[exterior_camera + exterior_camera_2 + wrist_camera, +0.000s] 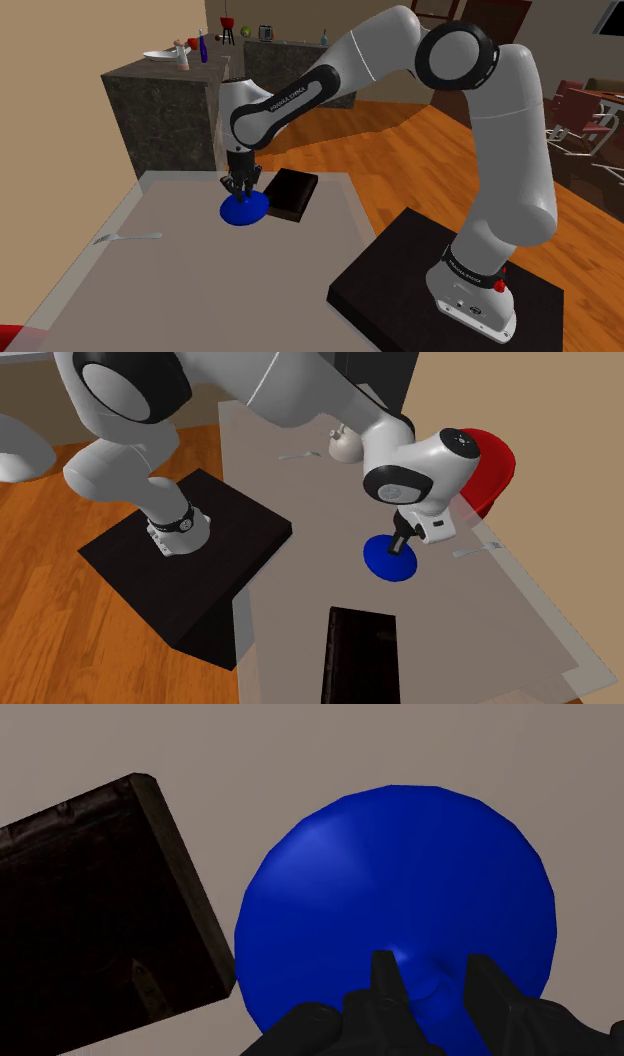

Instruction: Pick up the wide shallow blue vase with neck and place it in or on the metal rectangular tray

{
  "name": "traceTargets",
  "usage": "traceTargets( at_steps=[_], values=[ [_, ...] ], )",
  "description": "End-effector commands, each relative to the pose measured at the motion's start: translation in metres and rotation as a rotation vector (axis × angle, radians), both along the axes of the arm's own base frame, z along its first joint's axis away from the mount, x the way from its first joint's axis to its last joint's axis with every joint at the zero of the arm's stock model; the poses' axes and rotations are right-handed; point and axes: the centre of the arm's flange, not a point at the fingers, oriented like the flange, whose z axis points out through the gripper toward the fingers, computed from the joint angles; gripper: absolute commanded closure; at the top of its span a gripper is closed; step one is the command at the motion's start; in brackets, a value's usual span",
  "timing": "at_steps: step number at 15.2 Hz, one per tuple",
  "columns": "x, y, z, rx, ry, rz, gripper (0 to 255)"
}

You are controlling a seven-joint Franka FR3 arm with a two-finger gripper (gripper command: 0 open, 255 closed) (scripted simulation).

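The blue vase is a wide, flat disc with a short neck, resting on the grey table. My gripper comes straight down onto it, and its black fingers clasp the neck from both sides. The rectangular tray looks dark, almost black, and lies flat right beside the vase, a small gap apart from it.
A fork lies on the table toward the shoulder view's left. A pale jug, a red round object and another utensil are around the table's far side. A dark stone counter stands behind.
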Motion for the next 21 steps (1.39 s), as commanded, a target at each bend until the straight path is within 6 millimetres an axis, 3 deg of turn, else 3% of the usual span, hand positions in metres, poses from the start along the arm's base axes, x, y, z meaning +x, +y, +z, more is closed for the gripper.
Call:
traceTargets(
  at_steps=[1,21],
  values=[
    [0.005,-0.02,0.006,0.0,0.0,0.0,255],
    [0.069,-0.273,0.046,0.0,0.0,0.0,255]
  ],
)
